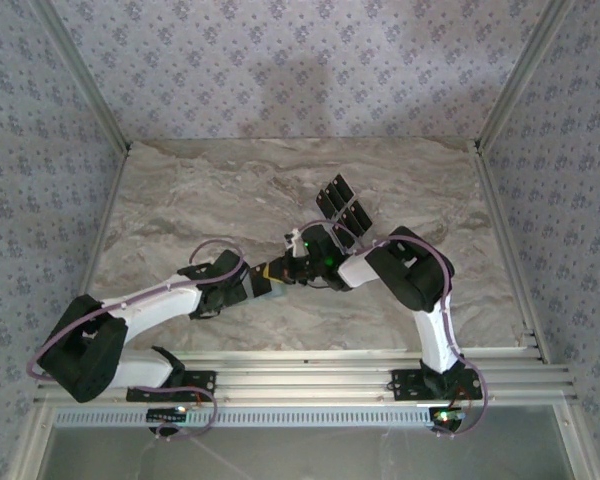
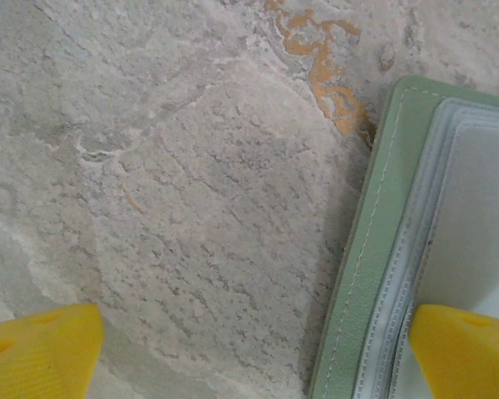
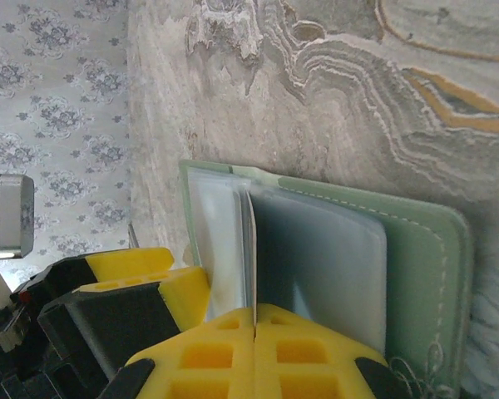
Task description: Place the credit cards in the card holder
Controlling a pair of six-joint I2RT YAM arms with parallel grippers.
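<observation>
Two arms meet at the middle of the bench (image 1: 200, 190). The step in hand looks to be spreading a pocket of the card holder (image 1: 277, 291), with no card visibly in it yet. From the lower left of the overhead view the left arm (image 1: 150, 300) lies low, stretched toward centre. The left jaws are released wide, one fingertip (image 2: 37, 353) over bare stone and the other over the holder's clear sleeves (image 2: 474, 208). The right arm (image 1: 420, 275) folds in from the right. The right jaws are clenched on one clear leaf (image 3: 251, 249) that stands up from the green cover (image 3: 424, 249). Dark credit cards (image 1: 342, 205) lie fanned just above centre, apart from both. Next, probably, the left jaws must fetch a card and slide it into the opened pocket without the leaf slipping.
</observation>
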